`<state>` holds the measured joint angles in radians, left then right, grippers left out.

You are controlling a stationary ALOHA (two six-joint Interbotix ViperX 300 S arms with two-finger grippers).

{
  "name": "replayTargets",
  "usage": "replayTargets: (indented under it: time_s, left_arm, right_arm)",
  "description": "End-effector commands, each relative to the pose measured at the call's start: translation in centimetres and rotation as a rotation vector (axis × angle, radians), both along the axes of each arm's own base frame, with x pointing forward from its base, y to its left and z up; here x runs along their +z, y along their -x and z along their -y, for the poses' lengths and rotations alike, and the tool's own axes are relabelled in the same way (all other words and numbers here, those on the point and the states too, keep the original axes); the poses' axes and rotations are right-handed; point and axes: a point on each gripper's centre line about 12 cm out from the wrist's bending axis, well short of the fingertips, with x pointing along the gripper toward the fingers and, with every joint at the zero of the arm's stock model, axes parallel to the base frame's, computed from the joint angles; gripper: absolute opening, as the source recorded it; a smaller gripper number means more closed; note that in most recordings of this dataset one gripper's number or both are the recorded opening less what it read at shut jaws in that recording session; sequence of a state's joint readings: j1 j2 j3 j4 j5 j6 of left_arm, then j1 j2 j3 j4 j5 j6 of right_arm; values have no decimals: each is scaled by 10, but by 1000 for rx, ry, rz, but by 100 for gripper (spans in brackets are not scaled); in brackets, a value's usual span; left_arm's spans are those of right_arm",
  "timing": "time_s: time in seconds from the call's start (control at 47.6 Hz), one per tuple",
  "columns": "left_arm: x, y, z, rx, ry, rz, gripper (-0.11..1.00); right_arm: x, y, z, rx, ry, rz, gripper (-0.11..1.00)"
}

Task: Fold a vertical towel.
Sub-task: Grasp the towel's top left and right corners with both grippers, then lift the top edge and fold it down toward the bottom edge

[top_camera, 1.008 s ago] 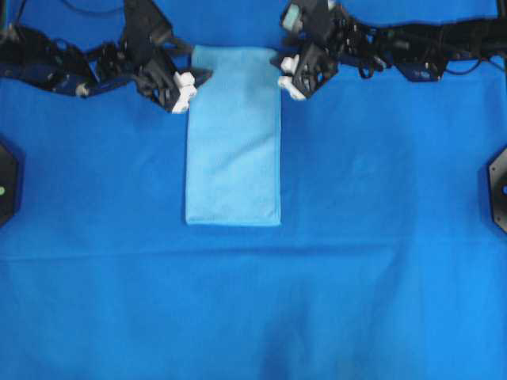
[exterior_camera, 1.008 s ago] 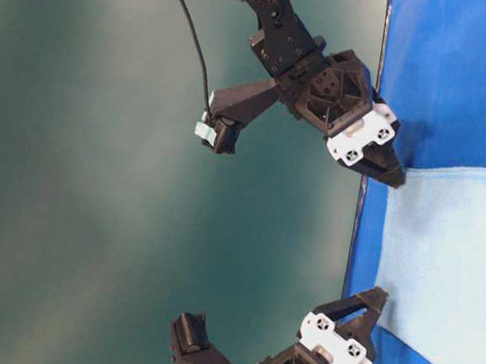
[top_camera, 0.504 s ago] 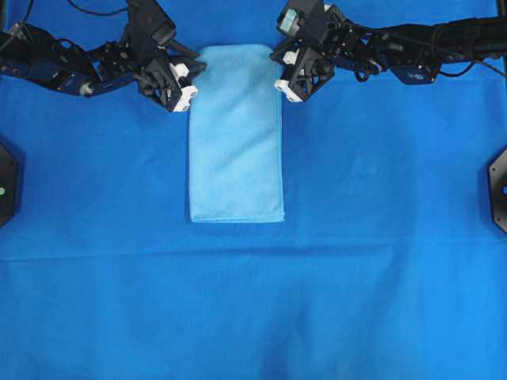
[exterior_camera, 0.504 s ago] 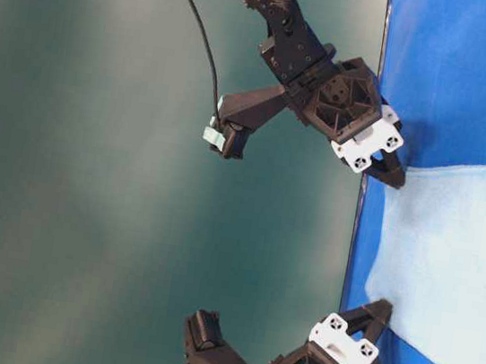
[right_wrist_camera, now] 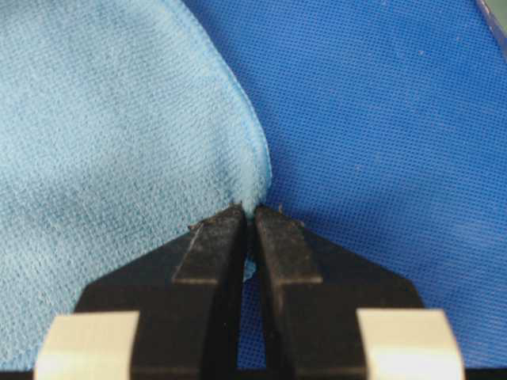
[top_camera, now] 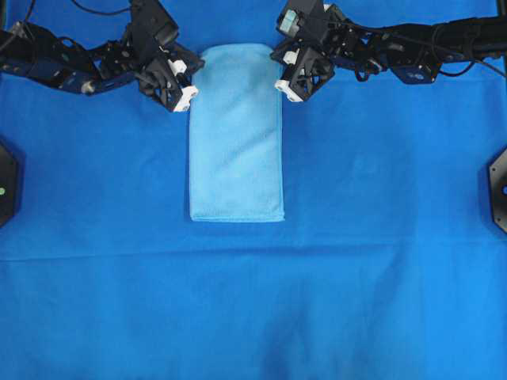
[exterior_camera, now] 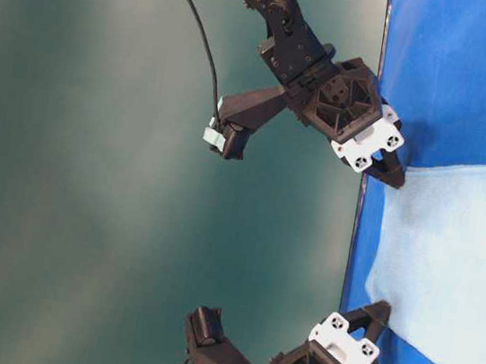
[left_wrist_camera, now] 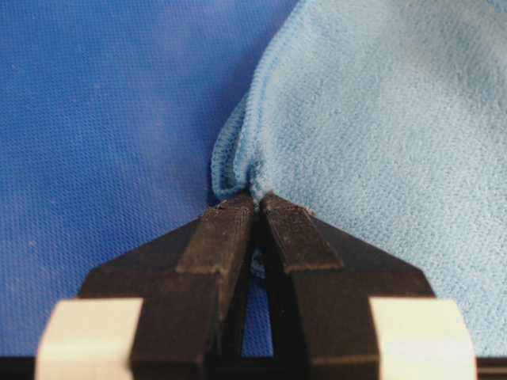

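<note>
The light sky-blue towel (top_camera: 236, 134) lies as a long narrow strip on the royal-blue covering (top_camera: 380, 261), with its near end flat. My left gripper (top_camera: 198, 74) is shut on the towel's far left corner, which bunches at the fingertips in the left wrist view (left_wrist_camera: 257, 202). My right gripper (top_camera: 276, 66) is shut on the far right corner, pinching the stitched edge in the right wrist view (right_wrist_camera: 251, 212). In the table-level view the towel (exterior_camera: 449, 265) runs between the right gripper (exterior_camera: 395, 179) and the left gripper (exterior_camera: 381, 310). The towel also shows in both wrist views (left_wrist_camera: 380, 119) (right_wrist_camera: 103, 119).
Black fixtures sit at the left edge (top_camera: 5, 184) and the right edge (top_camera: 499, 188) of the table. Both arms lie along the far edge. Blue covering stretches in front of the towel's near end.
Over the last second both grippers hardly travelled, and the towel stayed nearly in place. Little has moved in the last half second.
</note>
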<state>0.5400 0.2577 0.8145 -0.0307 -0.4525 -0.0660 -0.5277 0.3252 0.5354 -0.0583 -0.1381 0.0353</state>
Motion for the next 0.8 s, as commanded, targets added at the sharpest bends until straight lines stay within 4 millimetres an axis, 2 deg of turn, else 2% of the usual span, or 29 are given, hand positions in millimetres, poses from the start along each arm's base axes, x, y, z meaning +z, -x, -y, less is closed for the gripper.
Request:
replayTargets:
  time_s: [0.0, 0.231, 0.357, 0.567, 0.777]
  left_arm:
    - [17, -5, -12, 19, -30, 46, 2]
    - [26, -9, -31, 52, -55, 81, 2]
    - [27, -11, -34, 56, -60, 86, 2]
    - [30, -8, -32, 55, -61, 85, 2]
    - [57, -2, -26, 46, -98, 125, 2]
  right_arm:
    - [12, 1, 10, -19, 19, 28, 5]
    - [24, 9, 30, -60, 41, 50, 5]
    - [27, 10, 37, -68, 53, 53, 5]
    - [36, 8, 39, -64, 67, 68, 5]
    - [66, 13, 32, -62, 93, 112, 5]
